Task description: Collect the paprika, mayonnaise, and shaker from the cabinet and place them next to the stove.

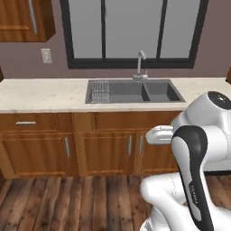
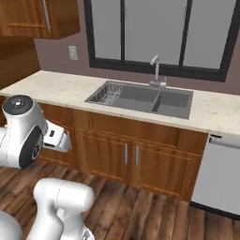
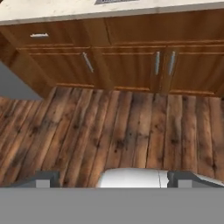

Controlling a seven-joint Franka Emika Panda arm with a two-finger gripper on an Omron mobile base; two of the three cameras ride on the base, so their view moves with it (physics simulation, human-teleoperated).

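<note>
With its end effector (image 3: 113,178) open and empty, the robot must first reach the cabinet (image 1: 25,20) at upper left.

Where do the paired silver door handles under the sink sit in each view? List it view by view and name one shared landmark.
Left base view: the paired door handles sit just right of centre, below the sink.
Right base view: at centre, in the lower half.
Hand view: upper right, side by side.
Shared landmark: the pale counter running above them.
</note>
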